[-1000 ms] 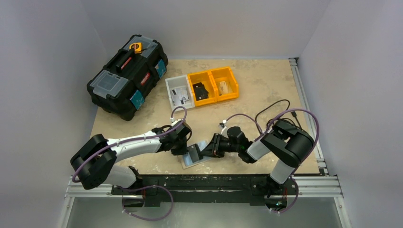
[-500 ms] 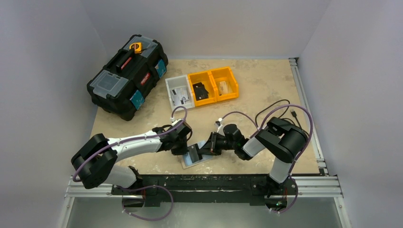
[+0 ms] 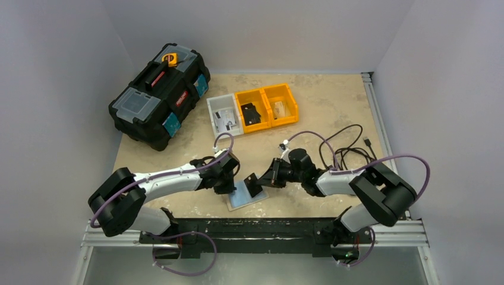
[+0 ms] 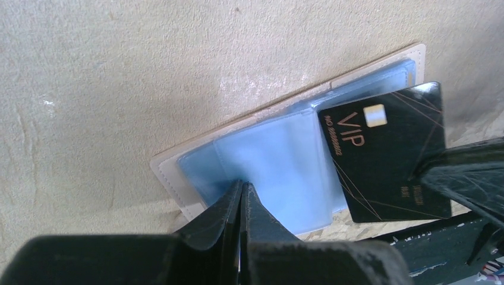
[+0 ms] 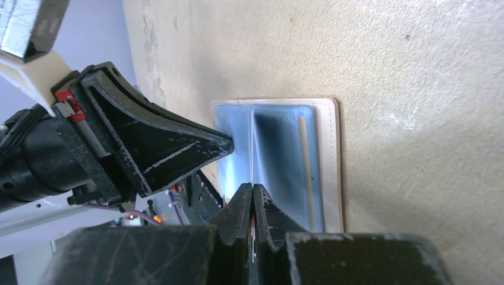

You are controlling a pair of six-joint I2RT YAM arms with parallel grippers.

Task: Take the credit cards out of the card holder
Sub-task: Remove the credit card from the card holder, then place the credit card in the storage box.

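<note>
The card holder (image 3: 241,200) lies open near the table's front edge, a cream border (image 4: 169,175) around blue plastic sleeves. My left gripper (image 4: 242,185) is shut, and its tips press down on a blue sleeve (image 4: 267,154). A black credit card (image 4: 386,157) marked VIP is held up over the holder's right half. My right gripper (image 5: 253,189) is shut on that card, which shows edge-on between its jaws. In the top view the card (image 3: 255,184) stands tilted over the holder's right half, with the right gripper (image 3: 265,179) to its right. The left gripper's fingers (image 5: 178,148) show opposite in the right wrist view.
A black toolbox (image 3: 159,95) stands at the back left. A grey bin (image 3: 224,115) and two yellow bins (image 3: 266,106) sit behind the work spot. A black cable (image 3: 347,142) loops on the table at right. The black front rail (image 3: 261,227) runs just below the holder.
The right gripper's jaws closed on the black card and drew it rightward out of the holder's sleeve. Its arm stretched out to the right. The left gripper stayed put.
</note>
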